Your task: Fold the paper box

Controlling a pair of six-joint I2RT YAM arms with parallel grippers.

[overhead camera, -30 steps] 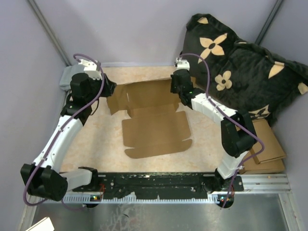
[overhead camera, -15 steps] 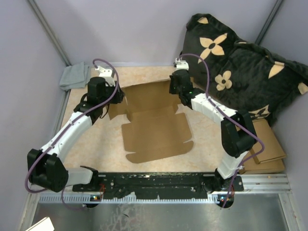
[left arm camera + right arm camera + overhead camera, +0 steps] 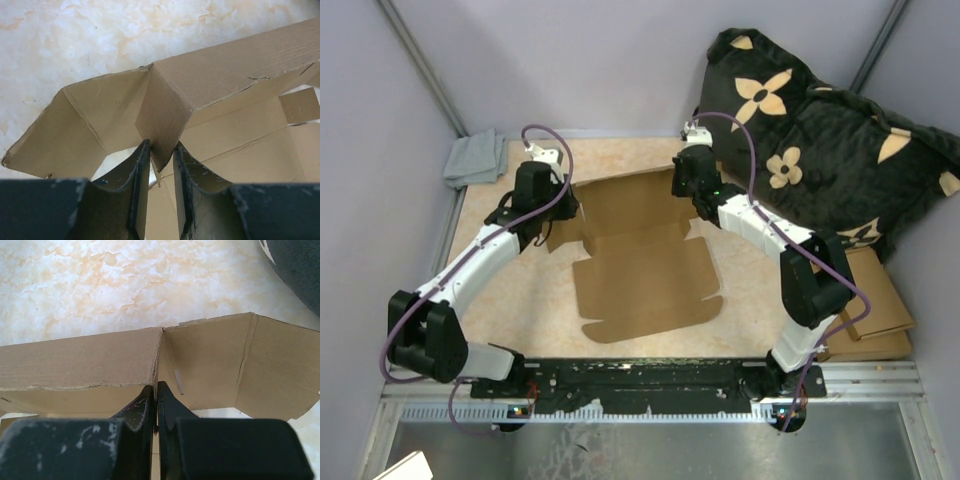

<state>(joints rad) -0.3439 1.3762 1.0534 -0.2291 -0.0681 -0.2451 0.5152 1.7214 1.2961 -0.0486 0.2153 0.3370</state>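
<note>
The paper box (image 3: 640, 262) is a brown die-cut sheet lying partly folded on the marbled table. Its base lies flat and its back wall (image 3: 625, 195) stands up. My left gripper (image 3: 556, 212) is at the box's left rear corner. In the left wrist view its fingers (image 3: 141, 172) stand narrowly apart with the corner flap (image 3: 160, 122) loose between them, not yet gripped. My right gripper (image 3: 684, 190) is at the right rear corner. In the right wrist view its fingers (image 3: 150, 407) are pressed together on the wall's edge (image 3: 161, 357), next to the right side flap (image 3: 240, 365).
A black cushion with tan flowers (image 3: 820, 140) leans at the back right, close to the right arm. Stacked thicker cardboard (image 3: 875, 310) lies at the right. A grey cloth (image 3: 475, 158) sits at the back left corner. Purple walls close in the table.
My left arm has come down to the box's left rear corner. The back wall and left flap were already up. The right gripper has hardly moved.
</note>
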